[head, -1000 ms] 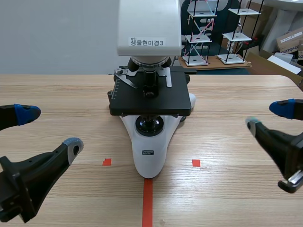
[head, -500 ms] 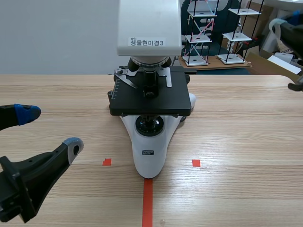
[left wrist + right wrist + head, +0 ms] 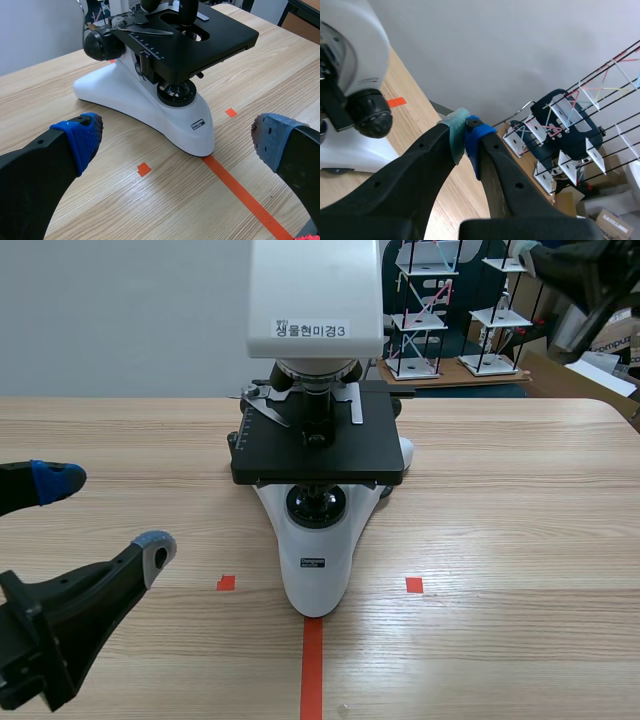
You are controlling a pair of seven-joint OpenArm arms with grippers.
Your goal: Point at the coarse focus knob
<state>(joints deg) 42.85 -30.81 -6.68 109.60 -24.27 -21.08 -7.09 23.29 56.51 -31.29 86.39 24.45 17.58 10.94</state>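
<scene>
Left gripper (image 3: 103,516): hung low over the table (image 3: 520,540), fingers spread wide, gripping and touching nothing. Microscope (image 3: 315,445): stood upright mid-table, ahead of that gripper. Coarse focus knob (image 3: 370,112): black, sat on the microscope's side, low near the base. Right gripper (image 3: 466,135): was raised high at far right, pads pressed together on nothing, clear of the knob.

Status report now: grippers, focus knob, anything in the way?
Left gripper open, low. Right gripper shut, raised, apart from focus knob. Path looks free.
</scene>
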